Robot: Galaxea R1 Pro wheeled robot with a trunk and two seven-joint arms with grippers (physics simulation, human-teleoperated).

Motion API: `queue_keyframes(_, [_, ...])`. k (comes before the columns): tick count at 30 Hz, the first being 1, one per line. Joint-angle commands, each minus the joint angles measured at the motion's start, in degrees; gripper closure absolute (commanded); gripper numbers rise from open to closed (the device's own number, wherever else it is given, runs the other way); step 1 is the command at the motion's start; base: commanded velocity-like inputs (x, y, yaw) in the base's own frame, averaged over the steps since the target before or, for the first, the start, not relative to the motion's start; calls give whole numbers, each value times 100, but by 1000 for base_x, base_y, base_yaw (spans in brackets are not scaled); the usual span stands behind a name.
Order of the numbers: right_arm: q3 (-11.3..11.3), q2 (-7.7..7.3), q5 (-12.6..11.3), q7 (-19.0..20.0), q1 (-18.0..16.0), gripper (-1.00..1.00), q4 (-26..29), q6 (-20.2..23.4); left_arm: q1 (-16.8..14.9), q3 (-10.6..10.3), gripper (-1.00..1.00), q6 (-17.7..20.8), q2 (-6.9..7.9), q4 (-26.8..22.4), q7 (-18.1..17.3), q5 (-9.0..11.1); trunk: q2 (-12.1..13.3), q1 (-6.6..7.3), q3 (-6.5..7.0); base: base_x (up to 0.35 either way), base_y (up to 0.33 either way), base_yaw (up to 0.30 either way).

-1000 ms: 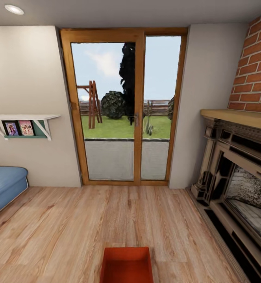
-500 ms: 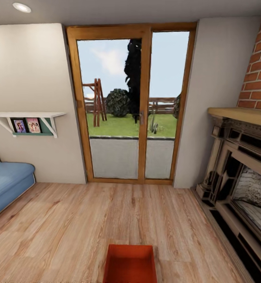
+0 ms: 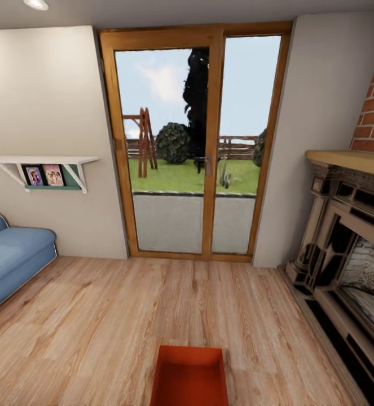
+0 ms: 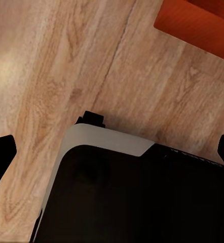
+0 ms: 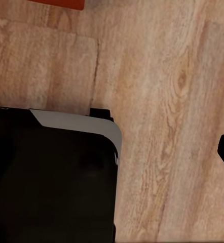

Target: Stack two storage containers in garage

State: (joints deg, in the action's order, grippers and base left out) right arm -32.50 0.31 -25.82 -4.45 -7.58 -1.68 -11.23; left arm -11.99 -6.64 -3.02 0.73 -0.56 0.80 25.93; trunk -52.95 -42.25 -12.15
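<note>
Head view: orange-red rectangular open storage container (image 3: 190, 376) at lower centre on light wood-plank floor (image 3: 96, 321), glazed wooden door (image 3: 195, 146) beyond. View has shifted, container showing fuller; pickup not begun. Both grippers' states cannot be told.

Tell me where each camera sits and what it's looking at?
Head view: up on the robot's head, facing the glass door, storage container below; none of its body.
Left wrist view: on the left arm, facing down at wood floor; robot's base.
Right wrist view: on the right arm, facing down; base.
Shared: the orange-red container.
</note>
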Motion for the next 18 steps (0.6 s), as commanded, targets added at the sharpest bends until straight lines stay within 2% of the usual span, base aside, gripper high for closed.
queue_keyframes(1, [-47, 4, -46, -2, -10, -100, -16, -29, -1, -48, -100, -14, -1, 3, 8, 44, -5, 0, -17, 0, 0, 1])
queue_keyframes(12, [-37, 19, -59, -3, -8, -100, -16, -39, -5, -54, -100, -14, 2, -3, 8, 44, -5, 0, -118, 0, 0, 0])
queue_keyframes(18, [-31, 29, -51, -3, -8, -100, -16, -30, -5, -55, -100, -14, 2, -5, 8, 44, -5, 0, -173, 0, 0, -70])
